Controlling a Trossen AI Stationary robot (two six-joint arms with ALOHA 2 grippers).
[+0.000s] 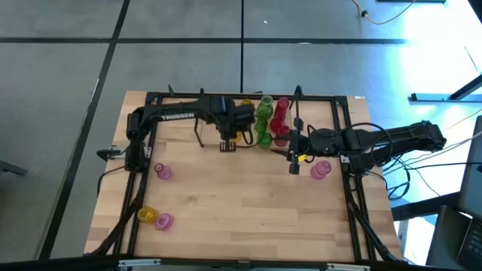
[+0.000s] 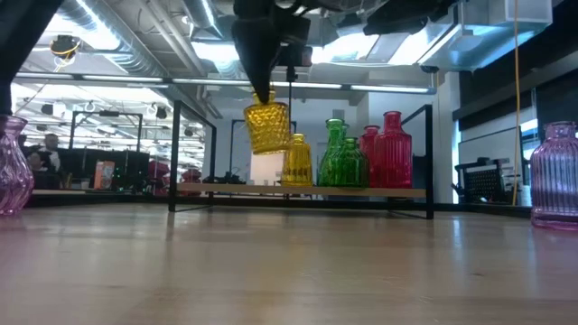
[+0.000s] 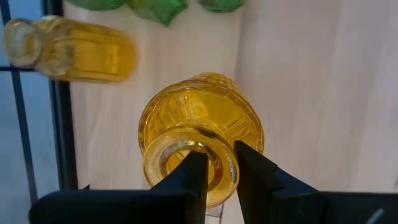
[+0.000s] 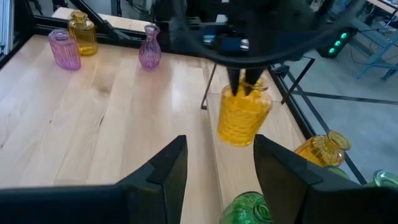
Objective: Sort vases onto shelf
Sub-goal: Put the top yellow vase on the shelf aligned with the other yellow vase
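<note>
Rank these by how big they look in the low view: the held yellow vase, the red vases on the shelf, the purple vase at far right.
1. Purple vase, though it sits nearest the camera.
2. Red vases.
3. Held yellow vase.

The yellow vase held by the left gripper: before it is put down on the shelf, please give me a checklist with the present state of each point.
1. Left gripper pinches the held yellow vase at its rim: ok.
2. Vase clear above the shelf: ok.
3. Vase hangs straight: not ok, slightly tilted.
4. Free spot beside the standing yellow vase: ok.
5. Right gripper open, empty, apart from the vase: ok.
6. Exact height left to lower: cannot tell.
</note>
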